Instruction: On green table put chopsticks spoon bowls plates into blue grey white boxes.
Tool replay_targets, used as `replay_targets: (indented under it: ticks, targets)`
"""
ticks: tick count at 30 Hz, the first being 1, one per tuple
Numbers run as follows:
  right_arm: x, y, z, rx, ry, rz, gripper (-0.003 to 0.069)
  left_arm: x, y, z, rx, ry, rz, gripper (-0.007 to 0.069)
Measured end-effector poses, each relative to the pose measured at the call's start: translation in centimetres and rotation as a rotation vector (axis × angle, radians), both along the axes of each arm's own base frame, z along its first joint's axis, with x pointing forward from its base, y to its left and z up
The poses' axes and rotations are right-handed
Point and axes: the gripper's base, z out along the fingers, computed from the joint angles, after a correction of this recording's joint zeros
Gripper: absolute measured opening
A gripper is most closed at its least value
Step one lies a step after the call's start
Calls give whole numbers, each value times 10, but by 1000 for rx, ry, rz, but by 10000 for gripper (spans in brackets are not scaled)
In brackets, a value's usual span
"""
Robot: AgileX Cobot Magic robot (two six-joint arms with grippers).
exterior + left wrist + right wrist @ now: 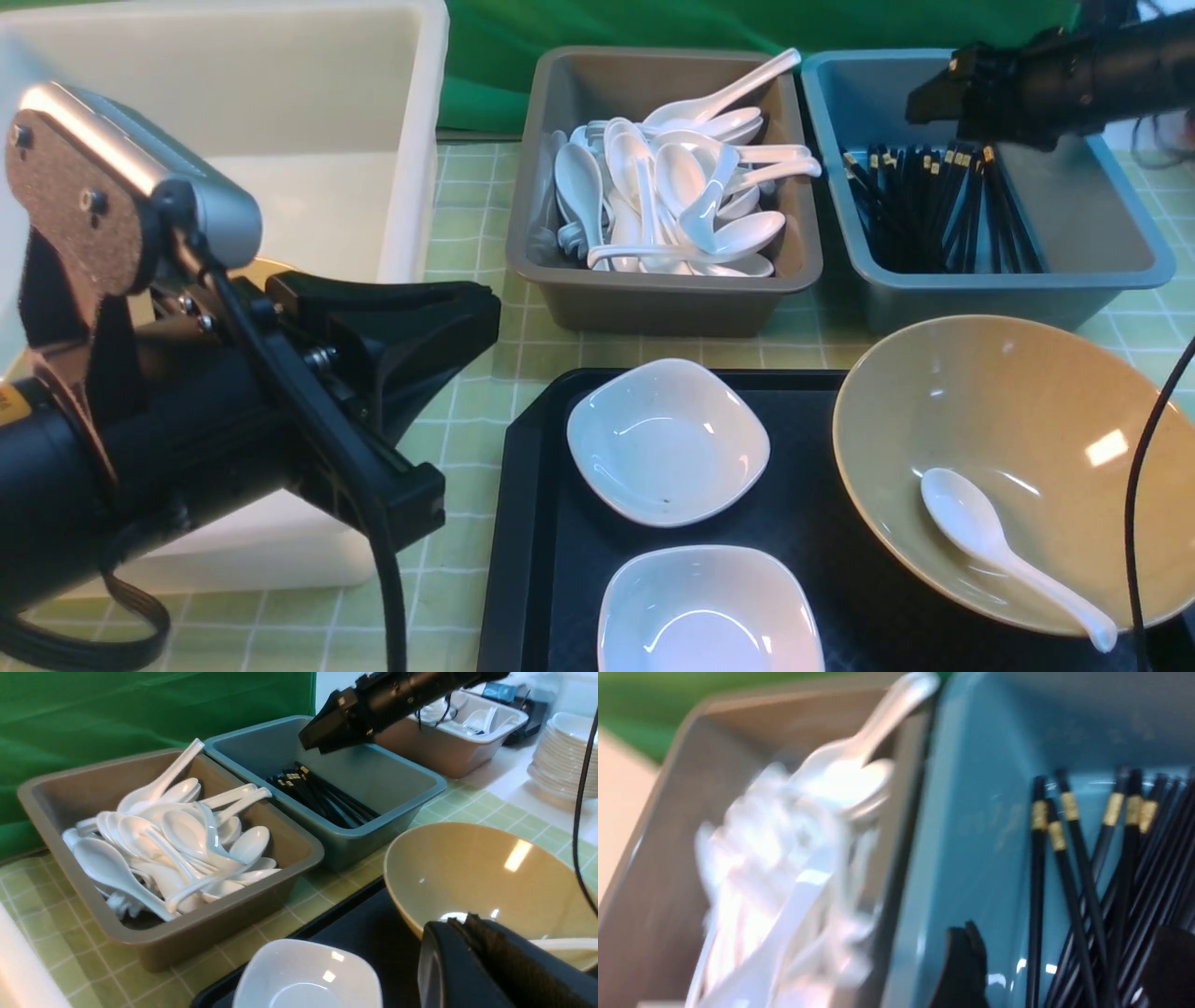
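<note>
**Jaw state**
- Right jaws: spread wide, pinching nothing. Their 2 fingers [966, 970] hang over the blue bin [1102, 275], just above the banded ends of the chopsticks [934, 210], which lie loose on the bin floor.
- Left jaws: pressed together and empty, beside the white tub [280, 93], well apart from the work.

**Items outstanding**
- 1 spoon [990, 537] lies in the tan bowl [1008, 401].
- The far plate [667, 441] and near plate [709, 611] sit on the black tray [532, 523] on the counter [467, 411].

**Hazards**
1. If the right arm [1074, 79] withdraws low or at a slant, a finger may hook a stick and flick it over the rim.
2. The grey bin [653, 299] is heaped, so another spoon may slide off.
3. The spoon is glossy and may slip from a pinch.
4. The cable [1144, 448] crossing the bowl may snag.
</note>
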Motion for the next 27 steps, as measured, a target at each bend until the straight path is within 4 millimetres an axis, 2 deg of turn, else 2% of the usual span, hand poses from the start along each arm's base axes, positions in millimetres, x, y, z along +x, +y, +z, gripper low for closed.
replay_targets:
  ticks: [1, 2, 4, 6, 7, 10, 11, 13, 16, 17, 18, 20, 21, 22, 23, 26, 27]
  targets:
    - [-11, 2, 16, -61, -21, 74, 503, -1, -1, -1, -7, 16, -11, -2]
    - [-17, 4, 24, -85, -23, 116, 504, -2, -1, -1, -8, 25, -18, -2]
    - [-46, 9, 57, -180, -16, 238, 506, -6, -4, -4, 2, 62, -68, -2]
    - [-56, 11, 65, -226, 3, 281, 505, -7, -5, -4, 6, 74, -87, -2]
    - [-77, 17, 80, -291, 56, 352, 505, -9, -6, -4, 9, 86, -109, -2]
    - [-103, 30, 91, -393, 160, 431, 505, -9, -8, 5, 1, 72, -125, -2]
    - [-116, 43, 95, -441, 190, 432, 505, -9, -8, 18, -11, 40, -129, -2]
    - [-124, 51, 95, -459, 207, 436, 505, -9, -8, 27, -20, 17, -131, -2]
    - [-152, 78, 72, -498, 326, 479, 505, -11, -8, 46, -16, -27, -153, -2]
    - [-162, 84, 57, -515, 393, 484, 505, -12, -8, 48, -10, -22, -161, -2]
    - [-165, 86, 53, -525, 413, 489, 505, -12, -8, 48, -4, -20, -164, -2]
    - [-179, 88, 29, -547, 521, 478, 505, -13, -8, 46, 21, 7, -174, -2]
    - [-187, 87, 11, -555, 600, 476, 505, -13, -7, 44, 45, 22, -173, -2]
    - [-188, 87, 9, -555, 611, 474, 505, -13, -6, 42, 59, 25, -174, -2]
    - [-197, 84, -8, -565, 685, 475, 505, -13, -4, 40, 83, 41, -165, -2]
    - [-206, 79, -29, -569, 775, 473, 505, -12, -3, 38, 101, 58, -149, -2]
    - [-206, 79, -30, -569, 779, 472, 505, -12, -3, 38, 100, 60, -148, -2]
